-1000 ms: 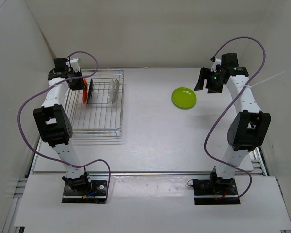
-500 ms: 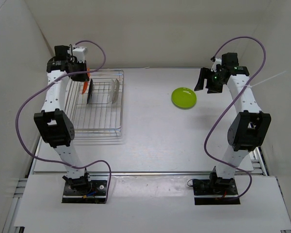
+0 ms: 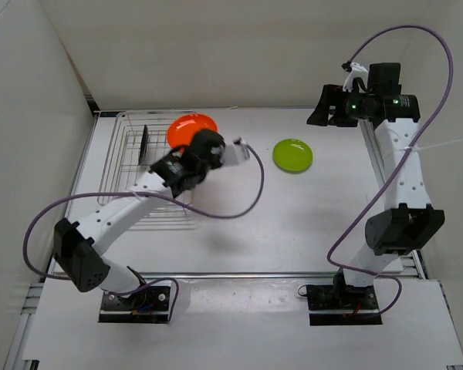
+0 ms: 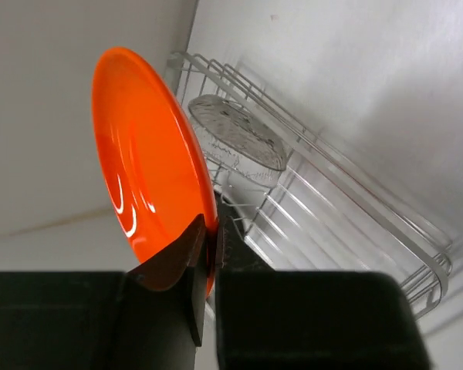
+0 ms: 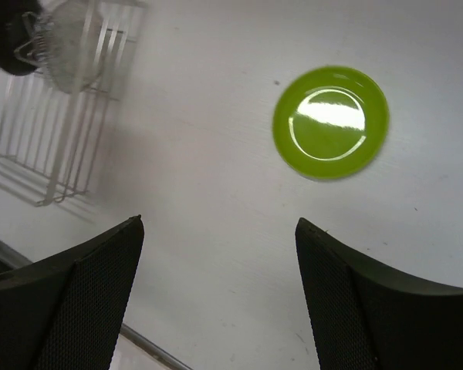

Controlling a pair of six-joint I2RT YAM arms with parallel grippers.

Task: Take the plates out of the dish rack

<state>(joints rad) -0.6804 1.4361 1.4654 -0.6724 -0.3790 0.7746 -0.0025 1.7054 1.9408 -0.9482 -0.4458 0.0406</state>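
Note:
My left gripper [image 3: 194,143] is shut on the rim of the red-orange plate [image 3: 191,126] and holds it in the air over the far right corner of the dish rack [image 3: 123,202]. In the left wrist view the fingers [image 4: 211,225] pinch the plate's lower edge [image 4: 143,158]. A glossy black plate [image 3: 144,143] stands on edge in the rack. The clear plate [image 4: 235,142] also stands in the rack [image 4: 355,208]. The lime green plate [image 3: 292,155] lies flat on the table. My right gripper [image 3: 319,114] is open and empty, high above the table beyond the green plate [image 5: 331,123].
White walls close the table in on the left, back and right. The right wrist view shows the rack's corner [image 5: 54,139] with the black plate [image 5: 11,38] and clear plate [image 5: 73,42] at its top left. A purple cable loops from the left arm [image 3: 251,193].
My left gripper has lifted the red-orange plate out of the rack and swung it to the right. The right arm has risen and moved back.

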